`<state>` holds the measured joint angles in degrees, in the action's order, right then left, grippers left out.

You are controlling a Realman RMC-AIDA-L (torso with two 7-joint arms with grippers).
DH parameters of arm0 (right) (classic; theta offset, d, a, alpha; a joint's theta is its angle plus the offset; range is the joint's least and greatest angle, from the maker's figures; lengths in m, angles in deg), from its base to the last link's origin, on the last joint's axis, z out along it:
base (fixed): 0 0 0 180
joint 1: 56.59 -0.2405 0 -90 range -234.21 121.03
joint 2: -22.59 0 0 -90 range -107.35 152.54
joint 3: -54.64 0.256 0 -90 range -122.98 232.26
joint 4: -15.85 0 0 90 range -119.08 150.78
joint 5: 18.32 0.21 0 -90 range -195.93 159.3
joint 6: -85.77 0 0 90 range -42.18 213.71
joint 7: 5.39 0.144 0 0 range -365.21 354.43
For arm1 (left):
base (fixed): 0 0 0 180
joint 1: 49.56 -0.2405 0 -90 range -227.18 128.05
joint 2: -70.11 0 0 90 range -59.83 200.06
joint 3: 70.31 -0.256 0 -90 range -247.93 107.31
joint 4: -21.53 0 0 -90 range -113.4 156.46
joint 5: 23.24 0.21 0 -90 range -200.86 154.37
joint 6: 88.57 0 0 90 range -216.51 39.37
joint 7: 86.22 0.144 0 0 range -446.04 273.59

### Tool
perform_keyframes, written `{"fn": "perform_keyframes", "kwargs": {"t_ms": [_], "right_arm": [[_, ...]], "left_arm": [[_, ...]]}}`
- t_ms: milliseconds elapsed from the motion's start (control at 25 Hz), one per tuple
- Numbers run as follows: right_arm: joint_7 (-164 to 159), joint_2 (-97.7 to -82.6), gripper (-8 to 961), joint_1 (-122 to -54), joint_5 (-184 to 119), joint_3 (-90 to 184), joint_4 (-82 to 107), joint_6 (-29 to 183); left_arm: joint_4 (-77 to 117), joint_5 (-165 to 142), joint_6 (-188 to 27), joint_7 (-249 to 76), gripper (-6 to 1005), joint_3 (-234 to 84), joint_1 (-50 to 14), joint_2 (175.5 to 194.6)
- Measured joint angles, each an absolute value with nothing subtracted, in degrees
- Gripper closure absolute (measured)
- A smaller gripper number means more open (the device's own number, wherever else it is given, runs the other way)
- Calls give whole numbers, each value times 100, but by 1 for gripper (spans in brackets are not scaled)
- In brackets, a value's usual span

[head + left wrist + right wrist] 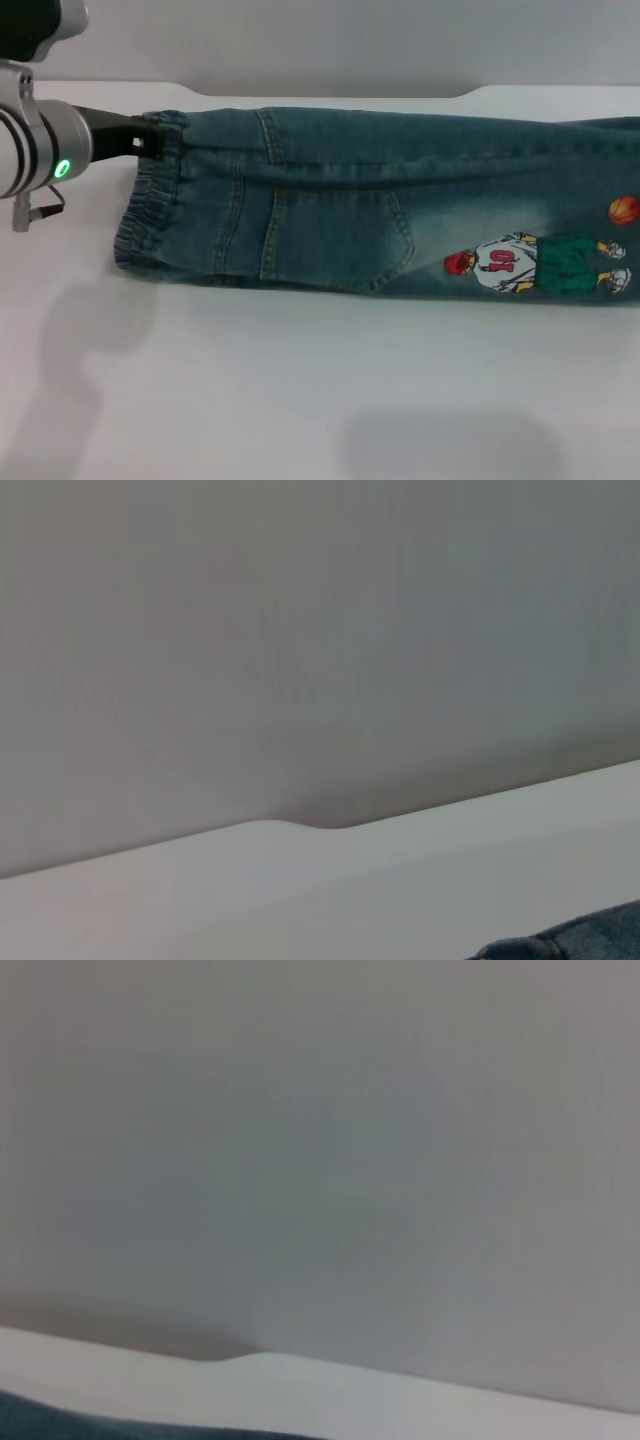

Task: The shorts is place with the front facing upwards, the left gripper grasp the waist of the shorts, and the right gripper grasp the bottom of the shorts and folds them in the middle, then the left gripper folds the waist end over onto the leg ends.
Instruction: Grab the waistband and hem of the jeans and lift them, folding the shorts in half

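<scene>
The shorts (380, 210) are folded lengthwise, their far edge held up over the white table, pocket and cartoon figure print (540, 265) facing up. The ruffled waist (145, 215) is the left end. The legs run off the picture's right side, so the bottom of the shorts is out of view. My left gripper (148, 135) reaches in from the left and is shut on the waist's far corner. A bit of denim (590, 935) shows in the left wrist view. The right wrist view also catches a strip of denim (60, 1425). My right gripper is not in view.
The white table (300, 400) stretches in front of the shorts toward me. Its far edge (330, 92) lies just behind the shorts, against a grey wall. An orange ball print (623, 208) sits near the right side.
</scene>
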<state>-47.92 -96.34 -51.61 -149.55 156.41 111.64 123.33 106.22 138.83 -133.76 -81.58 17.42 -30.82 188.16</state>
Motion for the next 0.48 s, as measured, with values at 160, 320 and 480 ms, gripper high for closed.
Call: {"fn": "perform_keyframes", "kwargs": {"t_ms": [160, 320, 480], "right_arm": [[-4836, -9637, 933, -5275, -14947, 15527, 10925, 11861], [-4929, -9629, 892, -5416, -14953, 15331, 10606, 11325], [-5078, -9620, 850, -5563, -14962, 15273, 10313, 11009]], "left_arm": [[10391, 13879, -12959, -8157, 822, 1581, -3057, 18819], [10025, 13872, -12085, -8200, 818, 1293, -3097, 18837], [9846, 13845, -11470, -8257, 814, 1128, -3164, 18843]]}}
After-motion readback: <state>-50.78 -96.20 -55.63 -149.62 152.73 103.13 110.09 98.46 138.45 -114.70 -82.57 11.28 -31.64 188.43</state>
